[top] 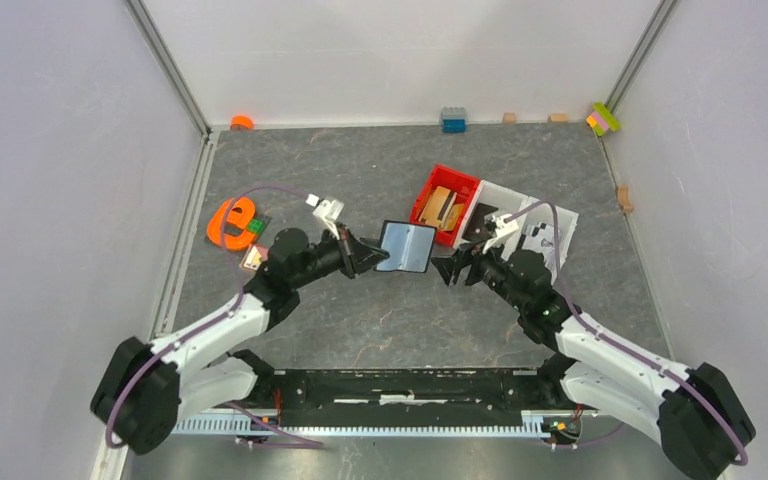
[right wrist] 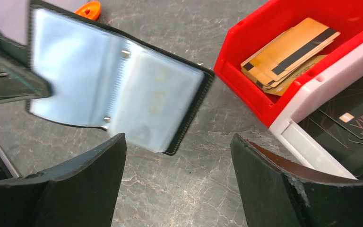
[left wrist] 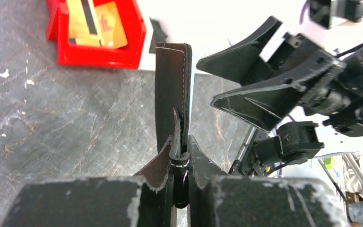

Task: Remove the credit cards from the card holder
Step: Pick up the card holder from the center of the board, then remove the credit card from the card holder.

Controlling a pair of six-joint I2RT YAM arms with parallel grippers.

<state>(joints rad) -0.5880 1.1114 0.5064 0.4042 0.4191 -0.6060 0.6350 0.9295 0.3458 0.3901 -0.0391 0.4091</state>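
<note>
Two arms of mine reach forward from the near edge and bend inward, so the wrists face each other low over the grey table. My left pincer is clamped on the left edge of the card holder, which is held spread open between the wrists. Its pale blue-grey inside is turned toward my right pincer. That one has its jaws wide apart, just beside the holder's right edge and touching nothing. A greyish-white card shows through the holder's right clear sleeve. Behind it, the red bin holds tan cards with a black stripe. The white bin beside it holds a black card printed "VIP". The smaller line beneath is too fine to read.
</note>
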